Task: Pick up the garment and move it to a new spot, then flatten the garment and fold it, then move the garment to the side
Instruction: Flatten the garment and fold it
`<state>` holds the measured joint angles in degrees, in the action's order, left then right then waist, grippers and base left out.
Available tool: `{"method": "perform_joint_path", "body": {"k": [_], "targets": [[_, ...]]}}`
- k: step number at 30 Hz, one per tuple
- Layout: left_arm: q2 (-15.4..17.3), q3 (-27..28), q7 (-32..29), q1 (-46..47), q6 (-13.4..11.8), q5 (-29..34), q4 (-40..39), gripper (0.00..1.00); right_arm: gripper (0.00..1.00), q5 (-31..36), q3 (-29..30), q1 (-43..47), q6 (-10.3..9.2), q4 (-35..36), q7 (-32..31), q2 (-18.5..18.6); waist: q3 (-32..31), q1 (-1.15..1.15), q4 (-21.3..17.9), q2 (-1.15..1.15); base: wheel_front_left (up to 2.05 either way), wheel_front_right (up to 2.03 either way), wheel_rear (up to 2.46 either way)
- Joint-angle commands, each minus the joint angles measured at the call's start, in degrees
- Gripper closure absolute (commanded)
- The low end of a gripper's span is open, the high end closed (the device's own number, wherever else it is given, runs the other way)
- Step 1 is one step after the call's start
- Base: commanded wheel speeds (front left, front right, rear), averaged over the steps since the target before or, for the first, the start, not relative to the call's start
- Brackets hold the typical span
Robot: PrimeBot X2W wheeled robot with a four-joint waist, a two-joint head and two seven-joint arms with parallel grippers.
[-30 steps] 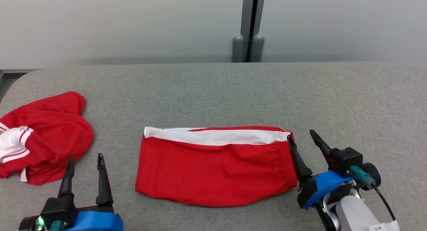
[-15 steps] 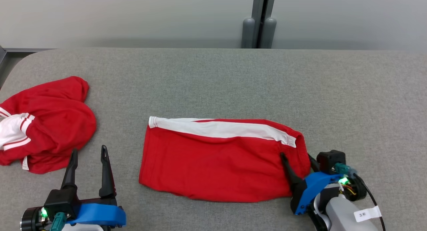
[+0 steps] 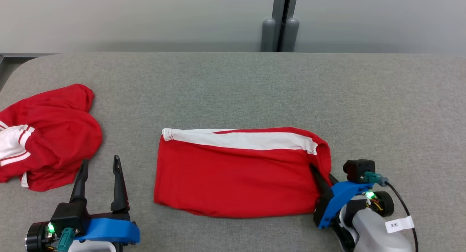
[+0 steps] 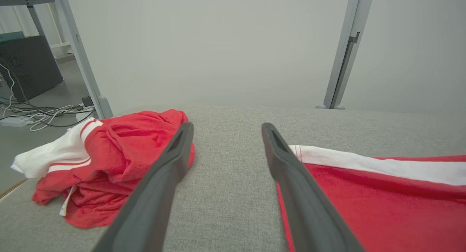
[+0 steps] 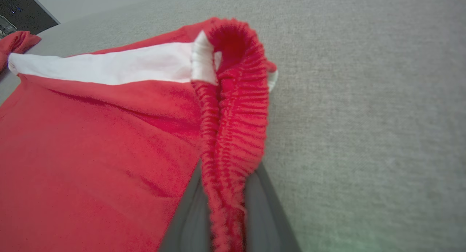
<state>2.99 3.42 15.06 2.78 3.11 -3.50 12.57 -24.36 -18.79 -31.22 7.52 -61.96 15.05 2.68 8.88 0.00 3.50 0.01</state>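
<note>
Since a second ago the right jaws have slid onto the folded garment [image 3: 236, 175] and now pinch its ribbed waistband [image 5: 233, 128], which bunches between them, probably for dragging it aside. Leftward of that pinch it lies flat on the surface [image 3: 233, 91]. The left jaws stand spread and idle between it and a crumpled heap [image 3: 47, 135].

Bright, even light; blurry close-up.

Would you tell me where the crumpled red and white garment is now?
In the head view the crumpled garment lies at the left edge of the table, beyond the left gripper, apart from the flat red shorts.
</note>
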Motion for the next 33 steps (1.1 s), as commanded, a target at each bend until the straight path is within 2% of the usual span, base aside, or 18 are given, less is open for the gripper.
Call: {"method": "perform_joint_path", "body": {"k": [1,5,12,18,23,30,33], "targets": [[-0.11,0.61,0.16,0.07,-0.01,-0.15,-0.06,0.0,1.0,0.11,0.54,-0.65,-0.05,0.31,0.12,1.57,-0.25,0.0,-0.48,-0.01,0.0,0.0,0.0],[-0.13,0.88,0.16,-0.75,0.04,-0.2,0.04,0.0,1.0,-0.26,1.65,1.15,-0.03,2.66,0.15,4.21,-1.03,0.0,-1.32,-0.01,0.0,0.0,0.0],[-0.15,1.27,0.16,-1.78,-0.06,-0.49,-0.37,0.0,1.0,-2.46,0.95,2.5,-0.03,4.38,-0.1,11.88,-2.32,0.0,-2.96,-0.01,0.0,0.0,0.0],[-0.14,0.66,0.16,-2.22,-0.4,-1.02,-0.53,0.0,1.0,-5.55,-0.68,0.85,-0.03,6.71,-3.22,15.48,-2.34,0.0,-3.94,-0.01,0.0,0.0,0.0],[-0.15,0.45,0.16,-2.15,-0.63,-1.47,-0.42,0.0,1.0,-7.29,-1.96,-0.5,-0.03,10.37,-4.01,14.24,-2.18,0.0,-4.3,-0.01,0.0,0.0,0.0],[-0.15,0.14,0.16,-1.94,-0.94,-1.88,-0.03,0.0,1.0,-8.12,-3.55,-1.76,-0.02,14.24,-4.79,10.16,-2.29,0.0,-4.41,-0.01,0.0,0.0,0.0],[-0.14,-0.21,0.16,-1.83,-1.08,-1.95,0.05,0.0,1.0,-8.18,-3.79,-1.9,-0.02,15.19,-5.46,7.16,-2.38,0.0,-4.28,-0.01,0.0,0.0,0.0]]}}
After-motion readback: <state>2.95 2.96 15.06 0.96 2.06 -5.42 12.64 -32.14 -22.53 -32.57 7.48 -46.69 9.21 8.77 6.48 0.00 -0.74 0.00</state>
